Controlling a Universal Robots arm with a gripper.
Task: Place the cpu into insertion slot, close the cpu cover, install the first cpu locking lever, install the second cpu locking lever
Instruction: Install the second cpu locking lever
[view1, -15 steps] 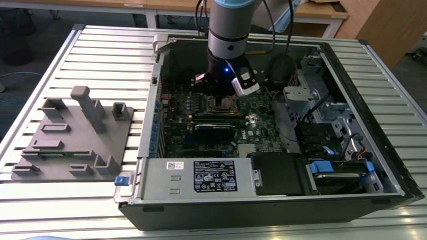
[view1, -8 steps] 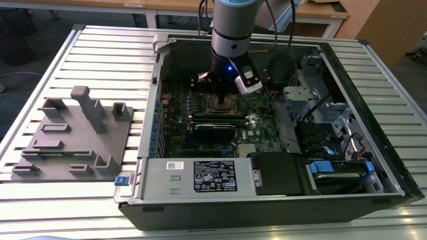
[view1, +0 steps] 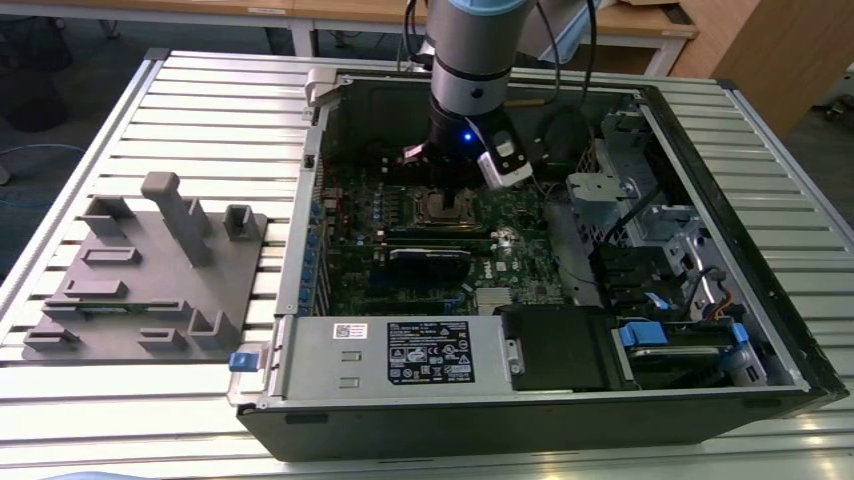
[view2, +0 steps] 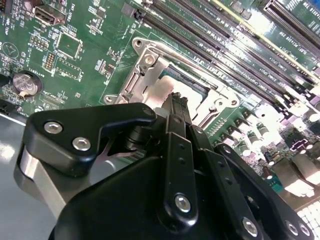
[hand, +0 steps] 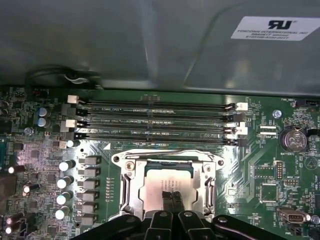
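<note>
While the fingers (hand: 171, 198) stand pressed together, the cpu (hand: 160, 182) lies directly beneath their tips.

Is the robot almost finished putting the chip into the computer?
Partly. The cpu already lies in the insertion slot, with the shut gripper right at its top. The cpu cover looks down around it. I cannot tell from these pictures whether the locking levers are done.

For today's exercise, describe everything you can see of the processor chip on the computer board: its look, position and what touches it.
The chip is a small flat square with a dull silver-grey metal top that reflects the light. It lies flat inside the socket, whose silvery metal rim frames it, next to the long black memory slots. In both wrist views the end effector has its dark fingertips close together on or just above the chip's top; actual contact cannot be confirmed.
</note>
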